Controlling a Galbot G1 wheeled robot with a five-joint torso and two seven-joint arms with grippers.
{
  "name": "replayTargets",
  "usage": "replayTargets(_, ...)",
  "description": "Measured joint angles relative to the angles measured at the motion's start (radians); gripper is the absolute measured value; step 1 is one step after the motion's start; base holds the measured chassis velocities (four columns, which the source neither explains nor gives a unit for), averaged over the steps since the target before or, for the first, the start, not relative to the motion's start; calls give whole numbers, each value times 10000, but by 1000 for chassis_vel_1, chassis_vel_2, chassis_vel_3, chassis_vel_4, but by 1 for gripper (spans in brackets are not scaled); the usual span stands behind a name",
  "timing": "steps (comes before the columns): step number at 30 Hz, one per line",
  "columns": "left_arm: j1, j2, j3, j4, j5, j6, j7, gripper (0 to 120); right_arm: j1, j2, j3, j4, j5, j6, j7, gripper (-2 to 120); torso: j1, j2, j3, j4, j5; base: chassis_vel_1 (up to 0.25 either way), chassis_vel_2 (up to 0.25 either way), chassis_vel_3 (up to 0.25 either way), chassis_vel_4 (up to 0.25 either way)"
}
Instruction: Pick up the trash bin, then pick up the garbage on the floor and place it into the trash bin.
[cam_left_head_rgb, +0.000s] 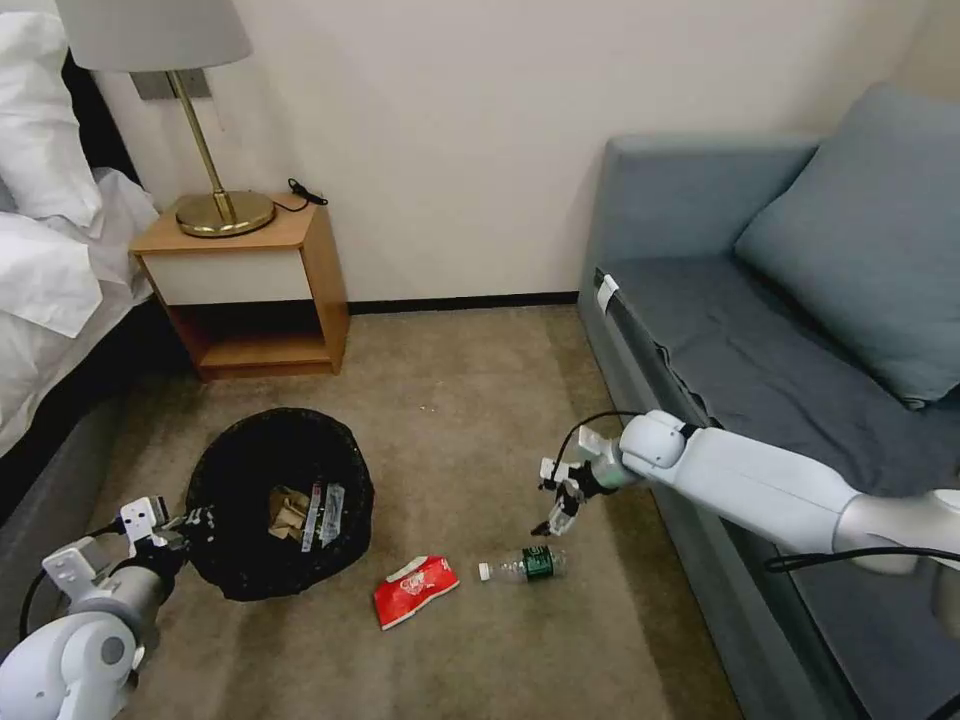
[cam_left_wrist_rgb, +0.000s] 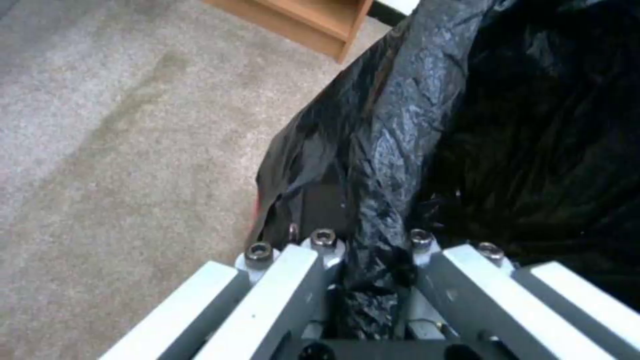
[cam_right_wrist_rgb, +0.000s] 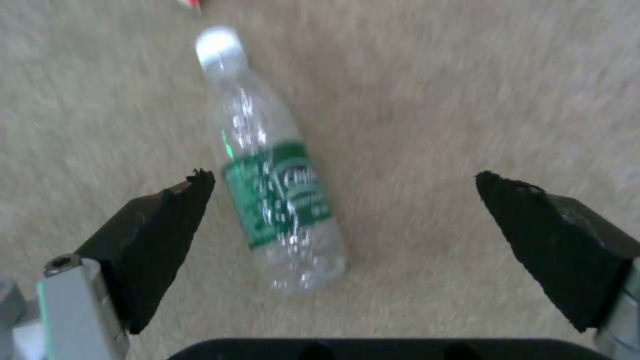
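Observation:
The trash bin (cam_left_head_rgb: 245, 480), lined with a crinkly black bag, hangs at the lower left with brown paper and a shiny wrapper (cam_left_head_rgb: 322, 515) inside. My left gripper (cam_left_head_rgb: 190, 525) is shut on its near rim; the left wrist view shows the bag-covered rim (cam_left_wrist_rgb: 393, 165) pinched between the fingers. On the carpet lie a red-and-white snack packet (cam_left_head_rgb: 413, 588) and a small clear bottle with a green label (cam_left_head_rgb: 525, 566). My right gripper (cam_left_head_rgb: 557, 515) hovers just above the bottle, open. In the right wrist view the bottle (cam_right_wrist_rgb: 273, 170) lies on its side between and below the black pads (cam_right_wrist_rgb: 167, 235).
A grey sofa (cam_left_head_rgb: 760, 330) with a cushion runs along the right, close to my right arm. A wooden nightstand (cam_left_head_rgb: 250, 290) with a brass lamp stands at the back left beside a bed (cam_left_head_rgb: 50, 260). Open carpet lies between them.

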Motion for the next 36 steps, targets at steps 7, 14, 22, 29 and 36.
replayTargets(7, 78, -39, -122, 52, -6, -28, 28, 2, -294, 595, -172, -930, -519, 359, -8, 100, 0, 0, 0, 0, 1, 0, 0, 0, 0)
replayTargets(14, 96, -185, -160, 123, 6, -82, 56, 2, -459, 966, -248, -1331, -793, 516, 178, 100, 0, 0, -1, 0, 1, 0, 0, 0, 0)
replayTargets(22, 97, -167, -265, 259, -26, -150, 106, 2, -564, 1025, -560, -1336, -941, 539, 286, 100, 0, 0, 0, -1, 0, 0, 0, 0, 0)
replayTargets(29, 61, -111, -247, 347, -46, -157, 114, 2, -820, 1673, -548, -2096, -1218, 793, 293, 100, 0, 0, 0, 0, 0, 0, 0, 0, 0)
replayTargets(36, 55, -59, -229, 412, -54, -174, 116, 2, -968, 2179, -500, -2801, -1468, 980, 285, 100, 0, 0, 0, 1, 1, 0, 0, 0, 0)
